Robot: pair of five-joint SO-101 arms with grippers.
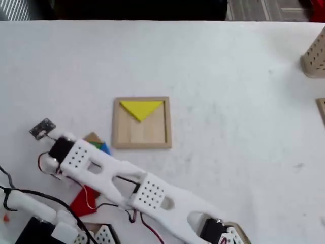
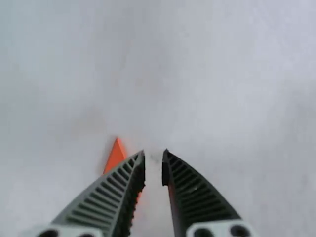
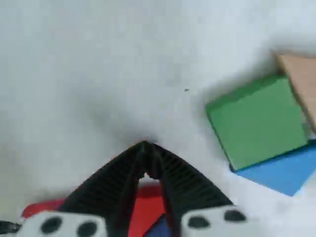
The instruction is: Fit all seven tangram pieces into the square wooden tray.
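The square wooden tray [image 1: 118, 127] sits mid-table with a yellow triangle [image 1: 141, 109] lying in its far half. My right arm [image 1: 147, 193] stretches across to the loose pieces left of the tray. Its gripper [image 3: 146, 146] is shut, fingertips touching, just over the table, with a red piece [image 3: 145, 210] lying under the fingers. Off to one side lie a green square [image 3: 256, 121], a blue piece [image 3: 281, 170] and a tan piece [image 3: 301, 81]. My left gripper [image 2: 153, 155] hovers low over bare table, open by a narrow gap, an orange triangle [image 2: 115, 155] beside one finger.
A perforated wooden block [image 1: 315, 56] stands at the right edge, with another wooden edge [image 1: 321, 109] below it. A small dark module [image 1: 42, 128] lies left of the right arm's wrist. Cables [image 1: 30, 193] trail along the near-left corner by the left arm.
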